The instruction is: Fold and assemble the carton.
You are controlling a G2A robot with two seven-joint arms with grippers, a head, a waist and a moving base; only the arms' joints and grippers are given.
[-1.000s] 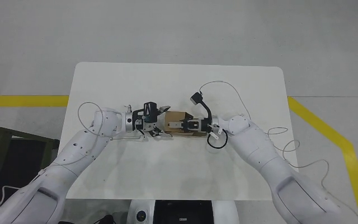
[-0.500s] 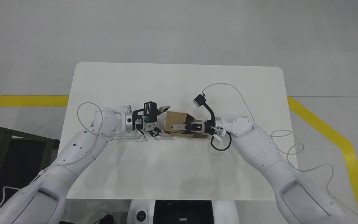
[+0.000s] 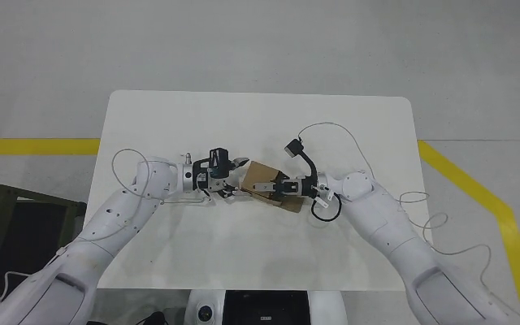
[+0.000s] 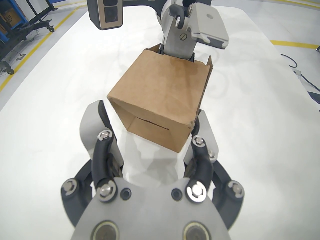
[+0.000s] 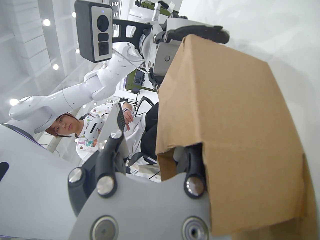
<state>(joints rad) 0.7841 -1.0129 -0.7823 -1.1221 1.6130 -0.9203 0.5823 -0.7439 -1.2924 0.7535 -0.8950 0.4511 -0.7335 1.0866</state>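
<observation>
1. Seen against the middle of the smooth, matte white surface (image 3: 162,122), a slab with rounded corners, the carton (image 3: 262,174) is askew between the two arms. It is a plain brown corrugated tube, unprinted and roughly square in section.
2. Seen from the left wrist, the carton (image 4: 162,91) shows its open end. It has thin walls, a narrow slit across the inner bottom panel, a frayed near corner and a faint darker patch on the top panel. It is tilted, and whether its lower edge touches the surface (image 4: 50,106) cannot be told.
3. The left claw (image 4: 150,112) is spread wide. Its grey metal fingers (image 4: 96,126) are lined with black rubber and fixed with round metal fasteners. The carton's open end lies between them, with the frayed corner right against one finger and the other finger just clear of the cardboard.
4. The right claw (image 5: 155,128) is also spread. One ridged finger (image 5: 117,118) stands free in the air, while the other is tucked behind a wall of the carton (image 5: 225,116), at its far end.
5. From above, the left claw (image 3: 234,180) and the right claw (image 3: 275,188) meet the carton at opposite ends. A loose flap (image 3: 291,204) juts out beneath the right one.
6. Thin white cables (image 3: 341,130) loop over the surface beside the arms, and yellow tape (image 3: 49,146) stripes the grey floor beyond.
</observation>
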